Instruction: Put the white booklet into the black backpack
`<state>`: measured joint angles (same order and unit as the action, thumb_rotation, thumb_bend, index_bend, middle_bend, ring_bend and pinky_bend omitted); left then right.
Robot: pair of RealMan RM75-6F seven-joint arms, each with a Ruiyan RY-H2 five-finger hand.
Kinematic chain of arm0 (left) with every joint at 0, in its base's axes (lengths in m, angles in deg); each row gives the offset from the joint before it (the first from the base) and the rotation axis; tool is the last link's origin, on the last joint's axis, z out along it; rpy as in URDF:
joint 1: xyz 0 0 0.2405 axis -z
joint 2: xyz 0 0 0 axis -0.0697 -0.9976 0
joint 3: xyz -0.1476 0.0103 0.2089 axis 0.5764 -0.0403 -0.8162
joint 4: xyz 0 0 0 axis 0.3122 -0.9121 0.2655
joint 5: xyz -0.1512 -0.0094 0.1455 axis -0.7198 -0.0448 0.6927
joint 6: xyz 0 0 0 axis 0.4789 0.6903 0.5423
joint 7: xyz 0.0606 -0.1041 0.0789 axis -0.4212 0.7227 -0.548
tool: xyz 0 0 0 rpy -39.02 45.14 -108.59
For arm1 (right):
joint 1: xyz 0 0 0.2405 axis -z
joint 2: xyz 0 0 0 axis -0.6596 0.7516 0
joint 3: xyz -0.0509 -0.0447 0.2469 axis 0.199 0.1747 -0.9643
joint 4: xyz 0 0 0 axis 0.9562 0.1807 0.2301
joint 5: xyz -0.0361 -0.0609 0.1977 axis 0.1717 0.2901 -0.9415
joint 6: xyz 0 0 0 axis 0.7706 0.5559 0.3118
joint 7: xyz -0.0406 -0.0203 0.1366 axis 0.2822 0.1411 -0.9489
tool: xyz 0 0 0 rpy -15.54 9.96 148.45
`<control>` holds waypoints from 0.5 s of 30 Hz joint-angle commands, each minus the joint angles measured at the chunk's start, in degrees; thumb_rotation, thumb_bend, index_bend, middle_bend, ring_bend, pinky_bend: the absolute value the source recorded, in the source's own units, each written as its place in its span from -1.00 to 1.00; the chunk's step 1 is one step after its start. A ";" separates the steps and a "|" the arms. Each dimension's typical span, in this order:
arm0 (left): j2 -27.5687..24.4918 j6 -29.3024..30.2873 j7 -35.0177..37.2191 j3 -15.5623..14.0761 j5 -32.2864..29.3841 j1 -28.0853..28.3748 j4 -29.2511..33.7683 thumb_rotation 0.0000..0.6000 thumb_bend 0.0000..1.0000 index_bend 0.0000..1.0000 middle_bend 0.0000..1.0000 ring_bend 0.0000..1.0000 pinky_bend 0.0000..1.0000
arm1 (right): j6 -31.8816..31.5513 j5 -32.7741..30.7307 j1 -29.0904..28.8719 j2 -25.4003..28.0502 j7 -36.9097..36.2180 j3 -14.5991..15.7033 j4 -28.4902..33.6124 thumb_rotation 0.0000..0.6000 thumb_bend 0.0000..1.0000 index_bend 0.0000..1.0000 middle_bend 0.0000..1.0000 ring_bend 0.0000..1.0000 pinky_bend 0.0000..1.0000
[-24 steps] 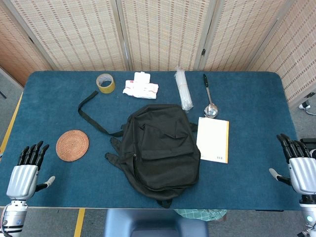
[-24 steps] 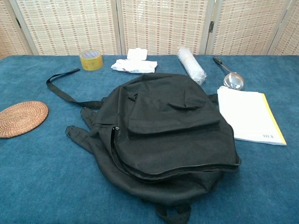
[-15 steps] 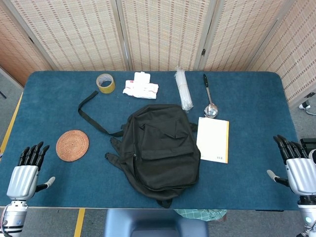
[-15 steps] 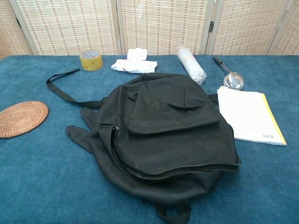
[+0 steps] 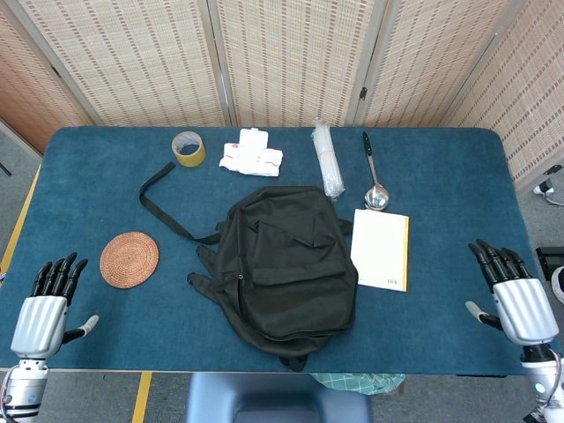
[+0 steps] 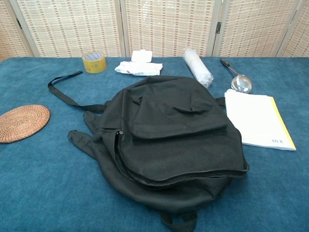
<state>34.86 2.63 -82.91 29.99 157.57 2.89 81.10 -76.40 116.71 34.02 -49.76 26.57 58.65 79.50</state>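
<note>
The black backpack [image 5: 282, 260] [image 6: 169, 133] lies flat in the middle of the blue table, its zipper partly undone along the near side. Just to its right lies the white booklet [image 5: 381, 248] [image 6: 257, 119] with a yellow edge. My left hand [image 5: 48, 304] hovers at the table's front left corner, fingers straight and apart, holding nothing. At the front right edge my right hand [image 5: 509, 295] is likewise spread and empty, well to the right of the booklet. Neither hand shows in the chest view.
Along the far side lie a tape roll [image 5: 188, 147], a white packet [image 5: 251, 155], a sleeve of plastic cups [image 5: 327, 159] and a metal ladle [image 5: 374, 176]. A woven coaster [image 5: 129, 259] sits left of the backpack, whose strap [image 5: 163, 203] trails toward the tape.
My right hand has shifted left, inward over the table's edge. The left hand, backpack and booklet have not moved.
</note>
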 commanded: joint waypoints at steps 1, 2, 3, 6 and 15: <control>-0.05 -0.03 -0.05 -0.14 0.09 -0.06 0.07 1.00 -0.56 -0.92 -1.00 -0.98 -1.00 | 2.66 2.68 -2.70 -4.17 -0.46 0.39 -6.53 1.00 -0.53 -0.98 -0.79 -0.69 -0.71; -0.10 0.00 -0.07 -0.20 0.12 -0.12 0.14 1.00 -0.56 -0.92 -1.00 -0.98 -1.00 | 3.81 2.83 -3.45 -5.47 -0.65 0.47 -8.75 1.00 -0.51 -0.98 -0.78 -0.69 -0.71; -0.15 0.06 -0.07 -0.23 0.13 -0.18 0.17 1.00 -0.56 -0.92 -1.00 -0.98 -1.00 | 4.69 2.90 -4.01 -6.44 -1.04 0.54 -10.36 1.00 -0.47 -0.98 -0.78 -0.70 -0.71; -0.35 0.19 -0.20 -0.28 -0.02 -0.39 0.38 1.00 -0.56 -0.92 -1.00 -0.98 -1.00 | 7.50 3.24 -5.83 -9.59 -2.60 0.95 -15.77 1.00 -0.35 -0.98 -0.77 -0.72 -0.71; -0.81 0.31 -1.04 -0.46 -0.02 -0.70 1.49 1.00 -0.56 -0.92 -1.00 -0.98 -1.00 | 11.76 4.79 -10.11 -19.75 -8.19 2.14 -33.47 1.00 -0.17 -0.98 -0.78 -0.75 -0.75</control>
<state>34.07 2.92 -83.94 29.53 157.53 2.21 82.57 -66.48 120.73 25.74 -66.13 20.64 60.16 50.40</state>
